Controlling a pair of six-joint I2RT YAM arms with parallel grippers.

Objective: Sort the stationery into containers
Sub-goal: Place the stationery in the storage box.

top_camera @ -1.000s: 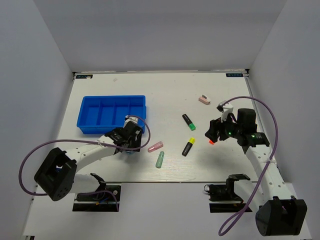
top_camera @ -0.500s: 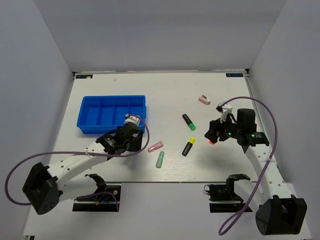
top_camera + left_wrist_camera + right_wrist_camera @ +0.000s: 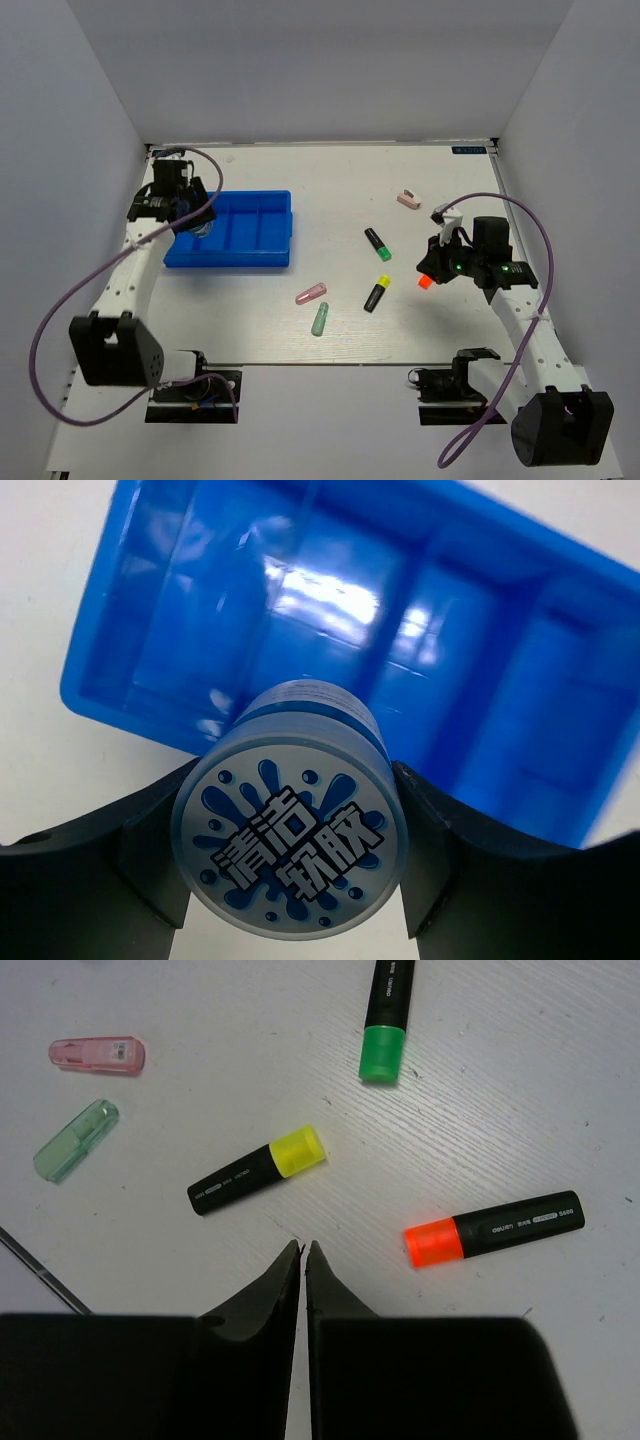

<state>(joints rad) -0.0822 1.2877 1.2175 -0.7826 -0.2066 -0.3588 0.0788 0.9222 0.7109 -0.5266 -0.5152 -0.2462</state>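
Currently the left gripper [image 3: 193, 216] is clamped on the round blue-white tub [image 3: 290, 815], one finger on each side of its body and the printed end face toward the wrist camera. The tub hangs over the left end of the blue tray [image 3: 272, 212], across its near rim as the wrist view shows it; which compartment lies beneath cannot be told. The tray sits at the far left of the bench [image 3: 300, 175], and the compartments in view hold nothing. The right gripper [image 3: 303, 1252] has its jaws fully together, tips touching, with nothing between them, and it is above bare bench. The orange-capped highlighter [image 3: 495, 1228] lies flat just beside those tips, apart from them. The yellow-capped highlighter [image 3: 258, 1170] lies near, on the other side. The green-capped highlighter [image 3: 385, 1015] lies farther off. The pink eraser [image 3: 97, 1055] and the mint eraser [image 3: 75, 1140] lie close to each other mid-bench, not touching. The small pink clip [image 3: 408, 198] lies alone toward the far right, well apart from the tray.
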